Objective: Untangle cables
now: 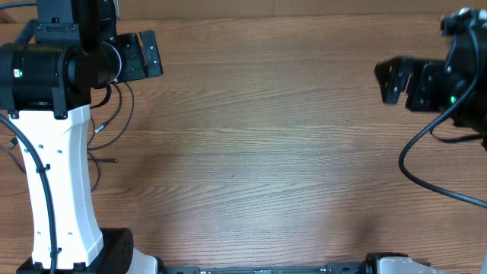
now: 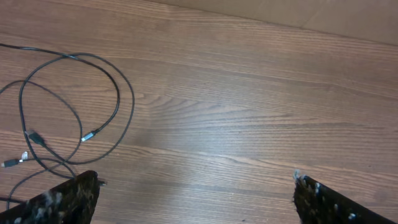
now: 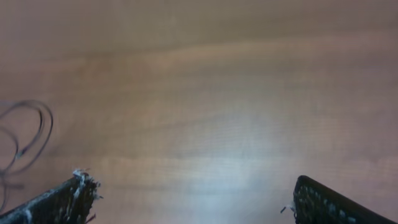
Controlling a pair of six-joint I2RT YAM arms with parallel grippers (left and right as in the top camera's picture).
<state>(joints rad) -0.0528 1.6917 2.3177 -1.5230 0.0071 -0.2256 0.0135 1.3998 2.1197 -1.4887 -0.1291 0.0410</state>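
The cables [image 2: 118, 99] are thin black cords lying in loose overlapping loops on the wooden table at the left of the left wrist view, one with a silver-tipped plug [image 2: 91, 135]. From overhead the cables [image 1: 106, 159] show beside the left arm's white column, partly hidden under it. My left gripper [image 1: 154, 55] is open just past them, nothing between its fingers [image 2: 68, 199]. My right gripper [image 1: 385, 80] is open far to the right over bare wood. The blurred right wrist view shows the cables [image 3: 38, 134] at its far left.
The left arm's white column [image 1: 65, 183] stands over part of the cable pile. A thick black robot wire [image 1: 415, 171] curves from the right arm over the table. Wooden tabletop [image 1: 259, 160] lies between the two arms.
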